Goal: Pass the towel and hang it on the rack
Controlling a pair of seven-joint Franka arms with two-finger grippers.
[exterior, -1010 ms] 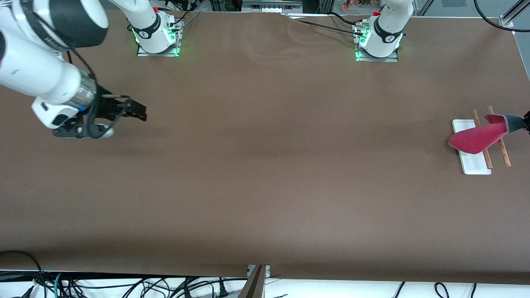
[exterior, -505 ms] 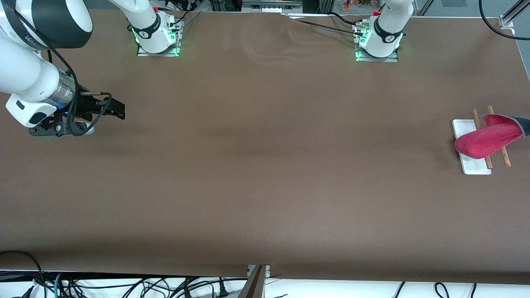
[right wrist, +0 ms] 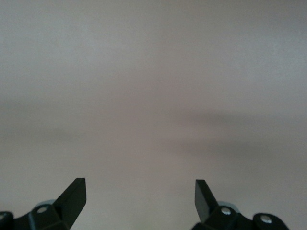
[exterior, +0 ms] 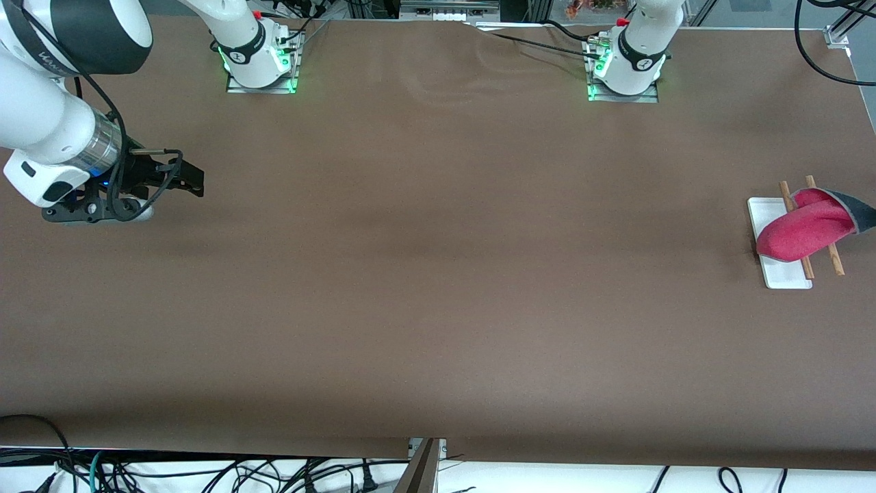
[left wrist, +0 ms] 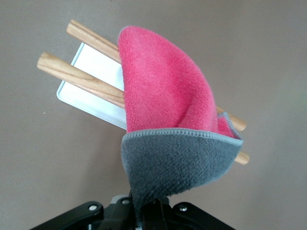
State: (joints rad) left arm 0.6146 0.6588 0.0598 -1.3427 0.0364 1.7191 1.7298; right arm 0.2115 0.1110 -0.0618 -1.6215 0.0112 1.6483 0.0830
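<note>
The towel (exterior: 806, 226), pinkish-red with a dark grey corner, lies across the two wooden rods of the rack (exterior: 778, 275) at the left arm's end of the table. In the left wrist view my left gripper (left wrist: 146, 213) is shut on the grey corner of the towel (left wrist: 165, 96), which drapes over both rods (left wrist: 72, 74) above the white base (left wrist: 93, 67). The left gripper itself is outside the front view. My right gripper (exterior: 194, 182) hangs open and empty over bare table at the right arm's end; its fingertips (right wrist: 76, 191) frame only brown surface.
The two arm bases (exterior: 260, 65) (exterior: 624, 75) stand along the edge farthest from the front camera. Cables (exterior: 205, 472) hang below the nearest edge. A brown cloth (exterior: 438, 274) covers the table.
The right arm has drawn back toward its end of the table, gripper still open. The towel has shifted toward the left arm's end and settled lower across the rods.
</note>
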